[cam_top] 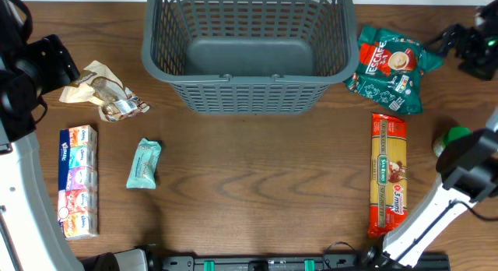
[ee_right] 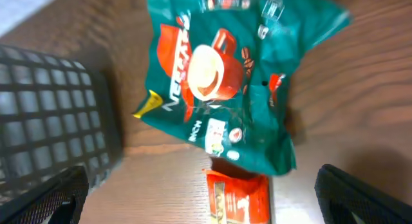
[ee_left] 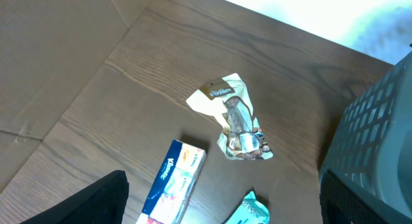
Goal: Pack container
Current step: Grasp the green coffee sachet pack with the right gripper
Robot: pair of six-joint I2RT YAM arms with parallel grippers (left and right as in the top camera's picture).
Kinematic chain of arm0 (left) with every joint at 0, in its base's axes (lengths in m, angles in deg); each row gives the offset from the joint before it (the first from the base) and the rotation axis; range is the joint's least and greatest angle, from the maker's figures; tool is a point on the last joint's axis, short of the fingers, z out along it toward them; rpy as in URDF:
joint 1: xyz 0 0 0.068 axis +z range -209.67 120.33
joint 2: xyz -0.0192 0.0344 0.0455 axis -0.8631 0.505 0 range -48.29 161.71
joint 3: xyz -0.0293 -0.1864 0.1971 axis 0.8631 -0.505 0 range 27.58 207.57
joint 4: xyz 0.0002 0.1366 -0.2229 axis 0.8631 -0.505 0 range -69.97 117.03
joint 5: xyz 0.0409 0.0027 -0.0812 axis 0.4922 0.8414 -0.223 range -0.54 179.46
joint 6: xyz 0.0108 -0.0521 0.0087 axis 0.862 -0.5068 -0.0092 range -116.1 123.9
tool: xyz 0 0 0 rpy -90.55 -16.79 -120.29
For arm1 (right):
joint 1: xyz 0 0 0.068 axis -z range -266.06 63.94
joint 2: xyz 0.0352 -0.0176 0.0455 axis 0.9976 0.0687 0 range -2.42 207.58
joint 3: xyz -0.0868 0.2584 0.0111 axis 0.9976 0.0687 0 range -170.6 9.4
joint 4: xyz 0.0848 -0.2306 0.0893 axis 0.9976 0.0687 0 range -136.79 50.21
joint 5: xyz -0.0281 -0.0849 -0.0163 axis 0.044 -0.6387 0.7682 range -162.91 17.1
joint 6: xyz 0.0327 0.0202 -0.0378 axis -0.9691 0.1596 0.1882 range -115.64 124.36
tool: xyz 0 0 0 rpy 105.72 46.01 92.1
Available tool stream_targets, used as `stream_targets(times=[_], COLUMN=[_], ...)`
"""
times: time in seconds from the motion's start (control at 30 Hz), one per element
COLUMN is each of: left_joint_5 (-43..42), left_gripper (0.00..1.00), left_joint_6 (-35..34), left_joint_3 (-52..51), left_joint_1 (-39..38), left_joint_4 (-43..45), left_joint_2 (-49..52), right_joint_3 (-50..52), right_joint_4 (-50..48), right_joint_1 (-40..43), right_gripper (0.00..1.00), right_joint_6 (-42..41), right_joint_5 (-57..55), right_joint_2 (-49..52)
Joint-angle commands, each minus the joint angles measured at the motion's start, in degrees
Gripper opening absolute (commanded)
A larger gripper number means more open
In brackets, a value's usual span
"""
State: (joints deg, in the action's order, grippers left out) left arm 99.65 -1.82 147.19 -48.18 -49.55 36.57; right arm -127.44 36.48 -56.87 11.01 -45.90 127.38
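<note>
The container (cam_top: 245,92), a large dark grey slotted basket, stands at the back middle of the table with nothing showing in it. My left gripper (cam_top: 56,65) hovers open at the far left, beside a cream snack bag (cam_top: 105,92). The left wrist view shows that snack bag (ee_left: 235,118), a Kleenex tissue pack (ee_left: 177,182), a teal packet (ee_left: 250,210) and the container's wall (ee_left: 380,134); nothing sits between the fingers (ee_left: 87,201). My right gripper (cam_top: 459,43) is open at the far right, above a green coffee bag (ee_right: 222,82) and an orange pasta pack (ee_right: 238,198).
On the left lie the tissue pack (cam_top: 78,180) and teal packet (cam_top: 144,163). The coffee bag (cam_top: 391,67) and the long pasta pack (cam_top: 388,174) lie right of the container. A green object (cam_top: 456,136) peeks out under the right arm.
</note>
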Motion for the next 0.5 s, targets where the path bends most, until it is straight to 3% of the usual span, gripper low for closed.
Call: stream_targets(times=[0.0, 0.47], left_joint_5=[-0.8, -0.8], left_gripper=[0.8, 0.8], left_joint_6=[1.0, 1.0], left_joint_3=[0.1, 0.1], left_joint_1=[0.2, -2.9], left_joint_4=[-0.5, -2.8], left_joint_2=[0.3, 0.3], right_joint_3=[2.3, 6.5], right_joint_4=[-1.7, -10.6], right_joint_1=[0.0, -0.5], right_gripper=[0.99, 0.99], right_joint_6=[3.3, 4.4], right_joint_5=[3.2, 3.9], right_joint_2=[3.8, 17.6])
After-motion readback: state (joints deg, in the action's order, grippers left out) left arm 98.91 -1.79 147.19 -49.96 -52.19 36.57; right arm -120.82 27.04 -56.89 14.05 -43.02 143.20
